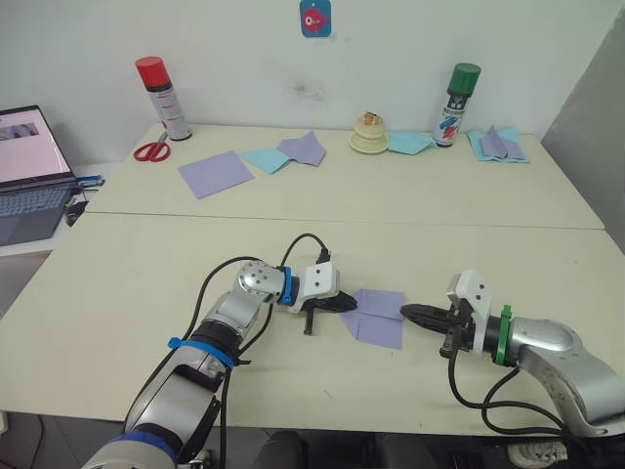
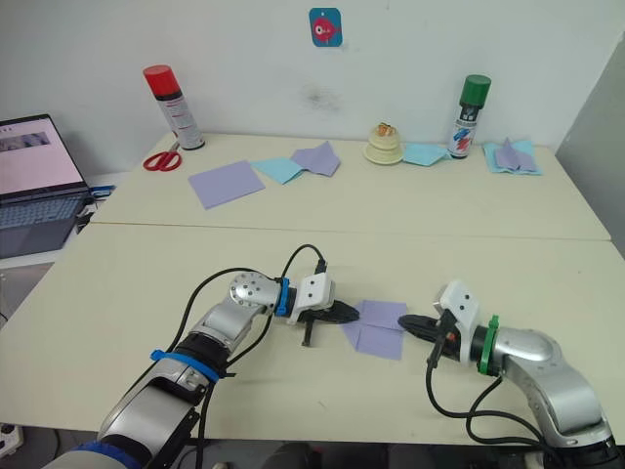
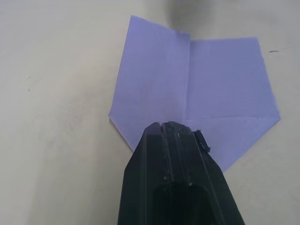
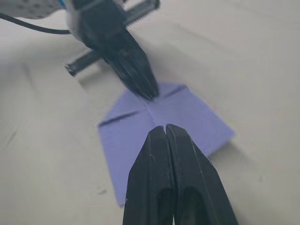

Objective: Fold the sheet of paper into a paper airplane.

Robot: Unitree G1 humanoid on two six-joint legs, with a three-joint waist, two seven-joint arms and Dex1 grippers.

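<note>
While the folded, pointed lavender-purple paper sheet (image 1: 378,317) lies flat on the cream table (image 1: 117,293), left gripper (image 1: 345,304) pressed together at its 9 o'clock tip, right gripper (image 1: 410,313) pressed together at 3 o'clock.

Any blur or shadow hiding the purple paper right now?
Left wrist view: sheet of paper sharp, creases legible, left gripper covering its near tip. Right wrist view: paper softer, right gripper sharp. Head views: evenly lit, only faint shadows.

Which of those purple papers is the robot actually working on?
The folded, pointed sheet of paper lying between the two grippers; the flat purple sheet lies far back by the scissors.
</note>
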